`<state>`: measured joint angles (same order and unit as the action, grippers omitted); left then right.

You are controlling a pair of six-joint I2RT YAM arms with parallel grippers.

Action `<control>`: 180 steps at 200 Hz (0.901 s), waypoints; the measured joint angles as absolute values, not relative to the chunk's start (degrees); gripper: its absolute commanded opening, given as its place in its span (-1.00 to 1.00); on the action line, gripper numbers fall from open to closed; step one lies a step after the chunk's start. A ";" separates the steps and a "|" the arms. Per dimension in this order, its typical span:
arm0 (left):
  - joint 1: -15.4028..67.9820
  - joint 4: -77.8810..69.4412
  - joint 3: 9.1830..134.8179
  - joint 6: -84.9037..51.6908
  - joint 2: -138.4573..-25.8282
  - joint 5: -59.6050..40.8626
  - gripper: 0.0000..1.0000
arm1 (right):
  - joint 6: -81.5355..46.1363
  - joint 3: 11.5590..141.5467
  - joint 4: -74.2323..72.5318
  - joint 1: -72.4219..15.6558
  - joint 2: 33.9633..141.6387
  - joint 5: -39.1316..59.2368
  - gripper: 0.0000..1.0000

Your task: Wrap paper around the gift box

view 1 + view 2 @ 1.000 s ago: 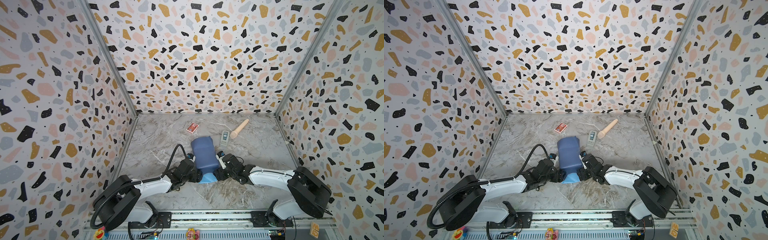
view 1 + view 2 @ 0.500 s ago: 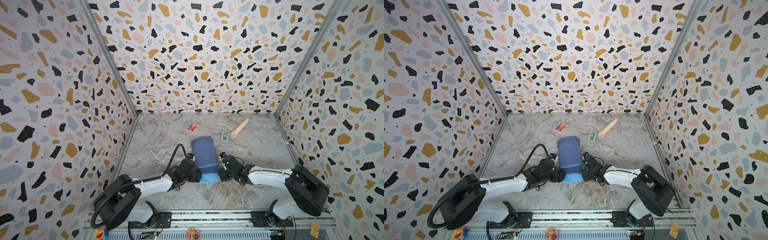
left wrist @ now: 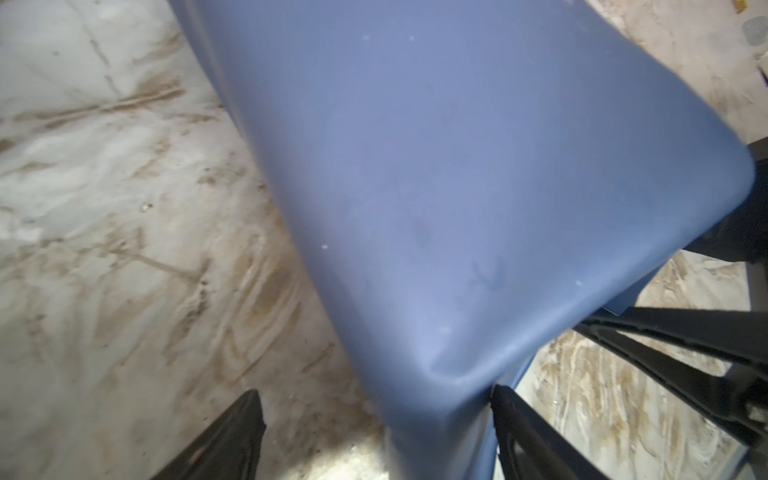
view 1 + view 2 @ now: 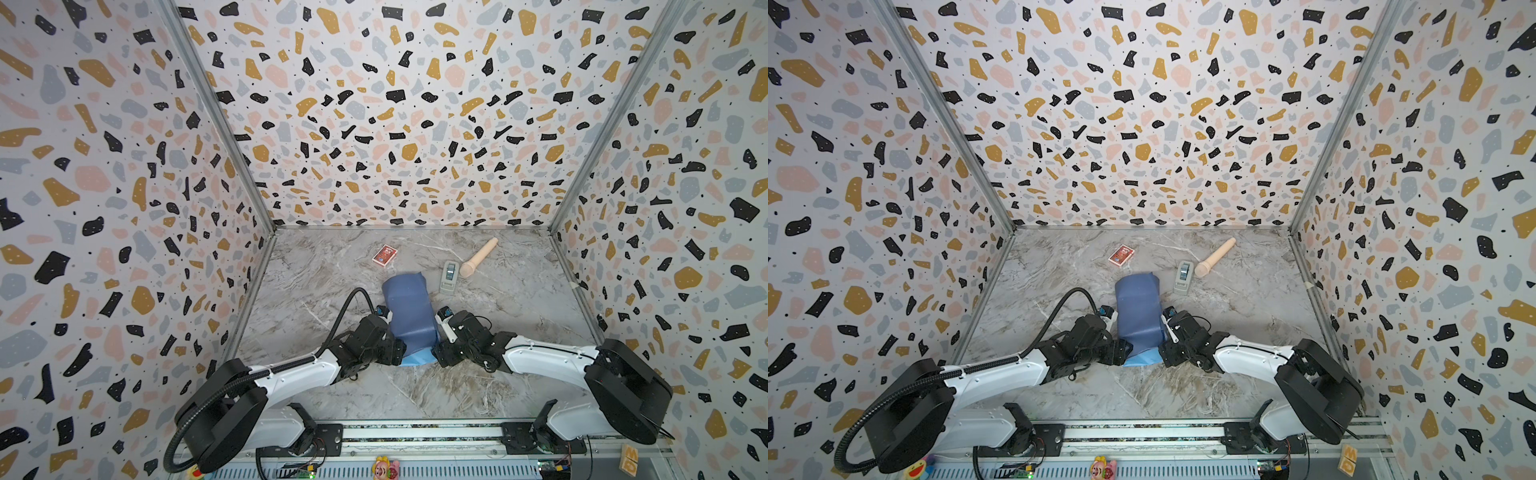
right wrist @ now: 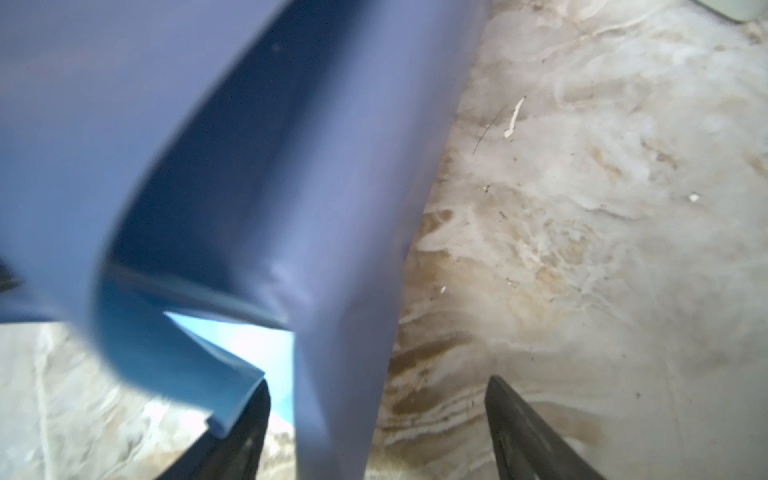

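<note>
The blue paper (image 4: 409, 309) (image 4: 1139, 307) lies draped in a hump at the middle of the table, and a lighter blue edge (image 4: 415, 358) pokes out at its near end. The gift box is hidden beneath it. My left gripper (image 4: 397, 351) (image 3: 374, 415) sits at the near left corner of the hump. It is open, and a paper corner (image 3: 436, 395) passes between its fingers, brushing one finger. At the near right corner my right gripper (image 4: 436, 348) (image 5: 378, 399) is open too, with a paper flap (image 5: 340, 374) hanging loose between its fingers.
Behind the paper lie a red card pack (image 4: 384, 254), a grey tape dispenser (image 4: 449, 276) and a beige wooden handle (image 4: 478, 257). Patterned walls close the table on the left, right and back. The arm bases stand on a rail at the front edge.
Both grippers have stayed at the paper's near end, shifting only slightly. The paper hump keeps its shape and place.
</note>
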<state>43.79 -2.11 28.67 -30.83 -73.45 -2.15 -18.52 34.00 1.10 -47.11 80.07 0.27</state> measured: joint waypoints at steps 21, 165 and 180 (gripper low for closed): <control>43.79 -2.79 28.86 -30.83 -74.72 -2.44 0.72 | -18.04 33.23 2.15 -47.11 77.56 0.97 0.68; 43.79 -5.19 28.97 -30.41 -79.40 -2.50 0.71 | -17.54 35.40 -6.55 -44.31 83.77 4.56 0.41; 43.79 -5.04 28.97 -30.41 -78.98 -2.52 0.72 | -17.67 35.40 -7.86 -43.92 84.55 4.32 0.36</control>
